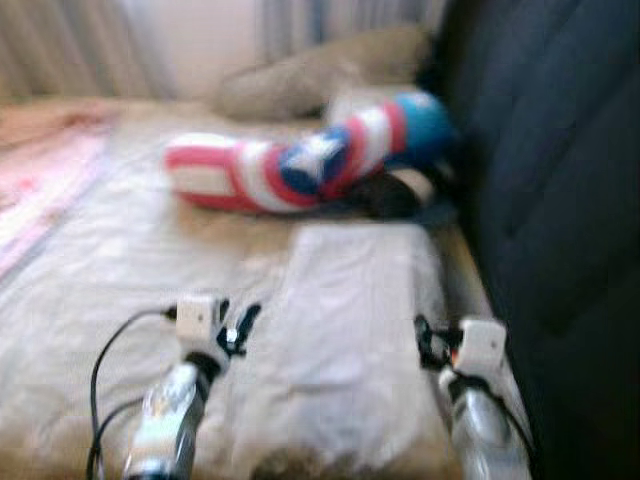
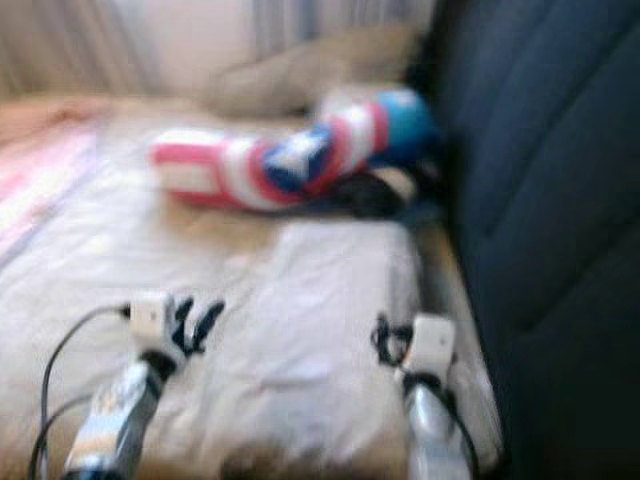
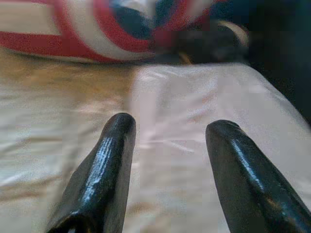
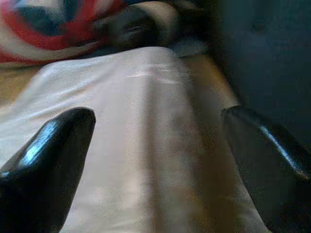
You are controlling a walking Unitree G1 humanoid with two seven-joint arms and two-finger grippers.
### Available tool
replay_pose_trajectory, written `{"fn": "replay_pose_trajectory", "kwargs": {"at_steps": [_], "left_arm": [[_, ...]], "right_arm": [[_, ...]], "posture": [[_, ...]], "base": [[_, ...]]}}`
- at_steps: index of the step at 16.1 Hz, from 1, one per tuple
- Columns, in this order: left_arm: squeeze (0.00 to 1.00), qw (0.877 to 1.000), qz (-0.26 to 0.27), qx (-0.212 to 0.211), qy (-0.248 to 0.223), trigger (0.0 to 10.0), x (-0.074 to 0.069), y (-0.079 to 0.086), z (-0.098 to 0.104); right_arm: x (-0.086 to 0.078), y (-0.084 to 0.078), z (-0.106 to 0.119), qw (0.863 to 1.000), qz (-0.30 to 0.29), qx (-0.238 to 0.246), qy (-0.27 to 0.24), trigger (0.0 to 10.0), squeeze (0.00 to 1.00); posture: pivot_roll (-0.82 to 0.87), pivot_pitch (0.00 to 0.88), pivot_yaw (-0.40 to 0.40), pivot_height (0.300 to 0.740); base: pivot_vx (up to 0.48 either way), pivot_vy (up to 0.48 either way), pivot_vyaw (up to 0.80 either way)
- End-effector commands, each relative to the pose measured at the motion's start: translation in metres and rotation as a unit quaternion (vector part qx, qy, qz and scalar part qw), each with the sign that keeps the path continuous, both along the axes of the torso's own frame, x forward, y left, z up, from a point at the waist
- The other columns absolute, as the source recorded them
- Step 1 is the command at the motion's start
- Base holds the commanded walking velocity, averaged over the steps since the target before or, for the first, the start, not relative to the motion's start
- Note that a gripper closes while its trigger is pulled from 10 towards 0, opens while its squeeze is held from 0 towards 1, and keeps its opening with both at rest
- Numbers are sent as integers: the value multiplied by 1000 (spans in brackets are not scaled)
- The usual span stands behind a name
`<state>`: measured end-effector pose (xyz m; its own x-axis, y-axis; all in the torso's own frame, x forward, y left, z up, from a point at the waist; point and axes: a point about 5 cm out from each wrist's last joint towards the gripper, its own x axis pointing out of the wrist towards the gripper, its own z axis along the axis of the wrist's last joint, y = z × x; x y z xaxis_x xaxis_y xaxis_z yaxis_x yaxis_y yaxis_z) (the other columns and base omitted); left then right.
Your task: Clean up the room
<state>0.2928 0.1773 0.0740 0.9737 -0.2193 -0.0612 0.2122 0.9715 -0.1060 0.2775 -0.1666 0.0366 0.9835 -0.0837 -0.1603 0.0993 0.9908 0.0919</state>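
A pale pillow [image 1: 360,310] lies on the bed [image 1: 120,260] between my two arms. Beyond it lies a long red, white and blue cushion [image 1: 300,165] with a star on it, and a dark object [image 1: 395,195] sits against its near side. My left gripper [image 1: 240,330] hovers at the pillow's left edge, and its fingers [image 3: 104,170] stand open with nothing between them. Over the pillow's right edge, beside the dark headboard [image 1: 550,170], my right gripper [image 1: 428,345] is open wide and empty too. The head views are blurred.
A beige pillow [image 1: 320,70] rests at the far end near the curtains [image 1: 60,45]. A pink patterned blanket [image 1: 40,190] covers the bed's left side. The dark padded headboard runs along the whole right side.
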Motion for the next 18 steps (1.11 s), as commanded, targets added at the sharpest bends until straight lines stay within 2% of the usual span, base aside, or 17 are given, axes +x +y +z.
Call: {"fn": "replay_pose_trajectory", "kwargs": {"at_steps": [1, 4, 9, 10, 12, 14, 15, 16, 18], "left_arm": [[0, 1000, -19, -4, 0, 10000, -1, -9, 0], [0, 1000, -20, -2, 1, 10000, 0, -9, 0], [0, 1000, -24, 5, 14, 10000, 5, -15, -3], [0, 999, -20, 31, 34, 10000, 13, -17, -8], [0, 999, -4, -8, 40, 10000, 21, -17, -4], [27, 998, -6, -9, 57, 10000, 32, -22, -4], [1000, 998, -8, -18, 60, 10000, 38, -24, -2], [1000, 998, -8, -30, 59, 10000, 46, -26, 3], [1000, 997, -9, -45, 61, 10000, 58, -29, 11]], "right_arm": [[-13, -15, -15, 999, -31, -4, 33, 10000, 0], [-12, -14, -13, 999, -29, -3, 26, 10000, 0], [-5, -2, -15, 999, 24, 8, 40, 10000, 0], [3, -4, -14, 999, 24, -6, 48, 10000, 0], [14, -8, -5, 999, 19, -1, 37, 10000, 0], [25, -7, -2, 998, 37, 15, 51, 10000, 0], [31, -7, 0, 997, 42, 16, 55, 10000, 827], [37, -8, 3, 997, 39, 23, 60, 10000, 1000], [48, -9, 9, 995, 44, 47, 70, 10000, 1000]], "posture": [[-25, 36, -16, 668], [-22, 35, -16, 668], [-20, 41, -17, 668], [-28, 51, -14, 668], [-33, 64, -10, 668], [-20, 93, -14, 668], [-25, 112, -14, 668], [-31, 131, -8, 668], [-29, 176, 5, 668]], "base": [[0, 0, -738], [0, 0, -183], [0, 0, 0], [0, 0, 0], [0, 0, 0], [0, 0, 0], [0, 0, 0], [0, 0, 0], [0, 0, 0]]}}
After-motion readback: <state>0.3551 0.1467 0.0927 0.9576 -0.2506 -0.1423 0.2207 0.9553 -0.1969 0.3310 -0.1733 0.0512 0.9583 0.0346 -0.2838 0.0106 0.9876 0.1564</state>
